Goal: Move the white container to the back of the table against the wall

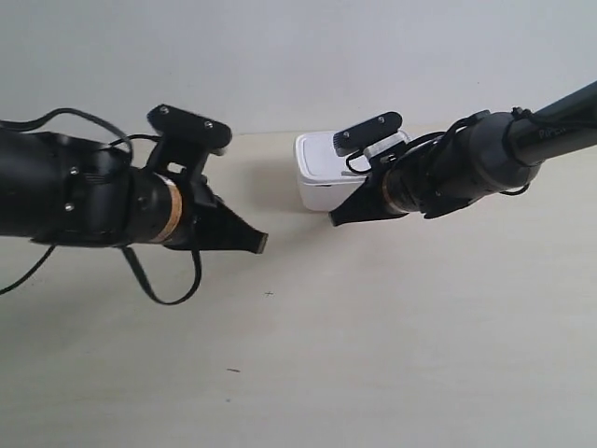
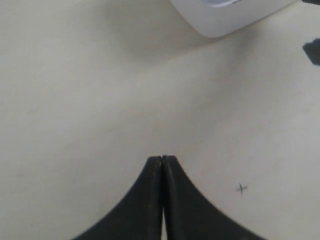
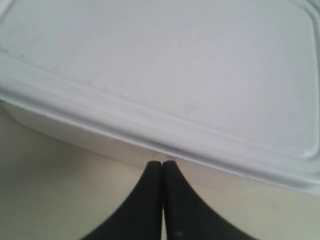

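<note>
Small white rectangular plastic box with rounded corners and flat rimmed lid, the white container, sits on the far part of the pale cream wood-grain table. Its rear edge only looks level with the line where the table meets the plain grey-white wall. It stands a little short of the wall. Lid on, box upright.

Right gripper: black tapered fingers pressed together, holding nothing. Tips are low at the near side wall of the container. The right wrist view has the joined tips just under the lid rim, with the box filling the frame beyond them and table surface below. Contact between tips and wall cannot be settled.

Left gripper: also clenched on nothing, fingers meeting in one seam. It hangs over bare table, apart from the container, whose rounded corner shows at the frame's edge. It sits toward the exterior view's left of the box.

A small dark cross mark lies on the tabletop near the left fingertips and is seen again from the left wrist. A tiny dark speck lies nearer the camera. A black cable loop droops under the left arm.
</note>
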Action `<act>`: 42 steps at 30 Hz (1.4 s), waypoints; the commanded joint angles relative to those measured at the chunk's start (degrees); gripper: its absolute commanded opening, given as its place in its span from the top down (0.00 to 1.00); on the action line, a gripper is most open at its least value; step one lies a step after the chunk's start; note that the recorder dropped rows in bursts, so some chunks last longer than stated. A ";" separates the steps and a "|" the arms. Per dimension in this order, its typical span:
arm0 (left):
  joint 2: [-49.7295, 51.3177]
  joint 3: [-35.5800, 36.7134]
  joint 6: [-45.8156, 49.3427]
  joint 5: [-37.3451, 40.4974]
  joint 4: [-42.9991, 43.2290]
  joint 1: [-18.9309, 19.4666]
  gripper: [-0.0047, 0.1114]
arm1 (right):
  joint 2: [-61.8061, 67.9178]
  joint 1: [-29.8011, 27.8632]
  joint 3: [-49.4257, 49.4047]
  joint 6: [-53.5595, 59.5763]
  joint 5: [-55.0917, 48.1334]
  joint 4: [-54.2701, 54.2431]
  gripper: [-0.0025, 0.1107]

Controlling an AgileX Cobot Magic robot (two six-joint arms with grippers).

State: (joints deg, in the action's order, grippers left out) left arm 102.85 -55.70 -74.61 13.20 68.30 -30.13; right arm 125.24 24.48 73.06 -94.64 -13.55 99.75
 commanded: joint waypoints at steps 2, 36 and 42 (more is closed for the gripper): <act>-10.48 10.34 -4.16 -5.41 -1.39 -2.60 0.96 | 1.31 -0.76 2.32 0.65 2.97 0.20 0.98; -85.05 48.63 -15.42 -17.37 20.73 -23.11 0.96 | 10.87 -0.89 19.09 4.75 2.57 0.20 0.98; -88.27 52.27 -13.25 -9.60 25.41 -23.11 0.96 | 13.26 -0.89 21.79 4.75 1.72 0.20 0.98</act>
State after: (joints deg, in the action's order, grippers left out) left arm 15.16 -4.41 -87.43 -0.38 93.50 -52.96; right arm 138.10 23.99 93.59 -90.42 -11.07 99.75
